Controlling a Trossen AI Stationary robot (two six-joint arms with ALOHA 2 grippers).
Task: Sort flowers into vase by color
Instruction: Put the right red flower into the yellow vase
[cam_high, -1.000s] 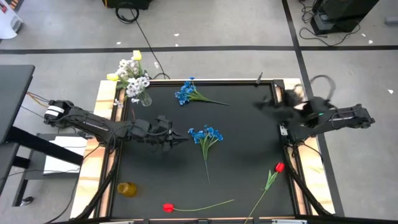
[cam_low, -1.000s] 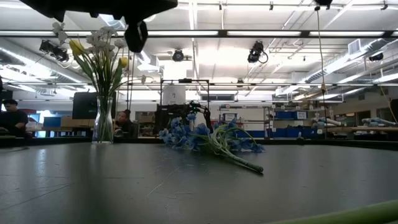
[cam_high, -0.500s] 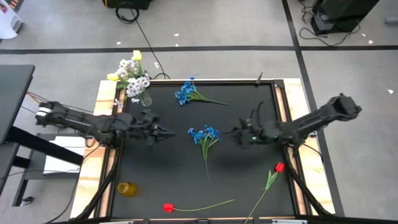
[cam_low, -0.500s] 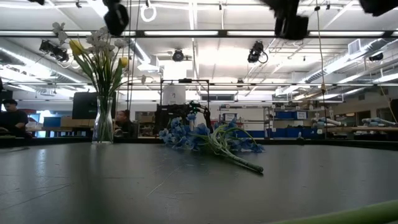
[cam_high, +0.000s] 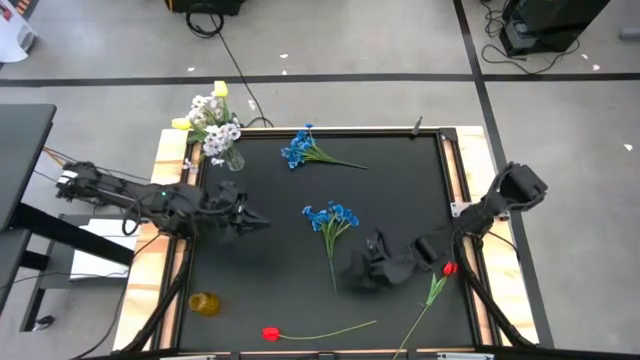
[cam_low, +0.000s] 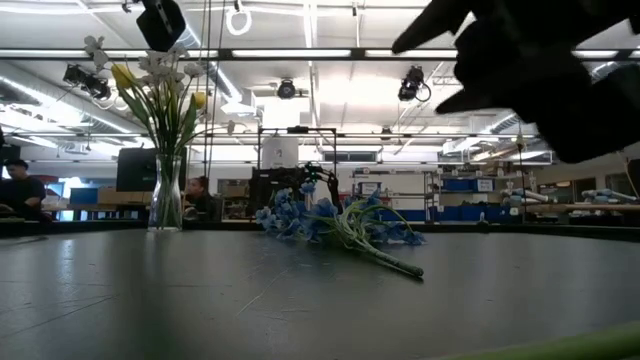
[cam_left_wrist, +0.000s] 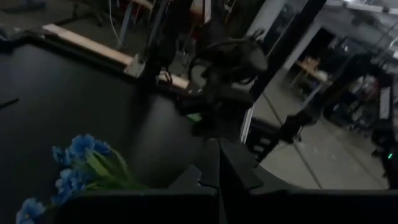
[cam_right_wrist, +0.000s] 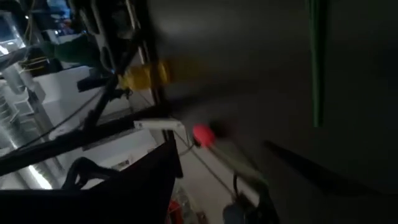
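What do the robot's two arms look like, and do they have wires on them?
Both are thin, dark, jointed arms. The left arm has loose cables running along it and a small green light. The right arm has a chunky rounded joint. The left gripper tapers to a point; the right gripper is blocky and black.

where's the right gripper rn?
High view: right gripper hangs low over the mat's lower right-centre, beside the middle blue flowers' stem end, left of the red tulip by the right edge.
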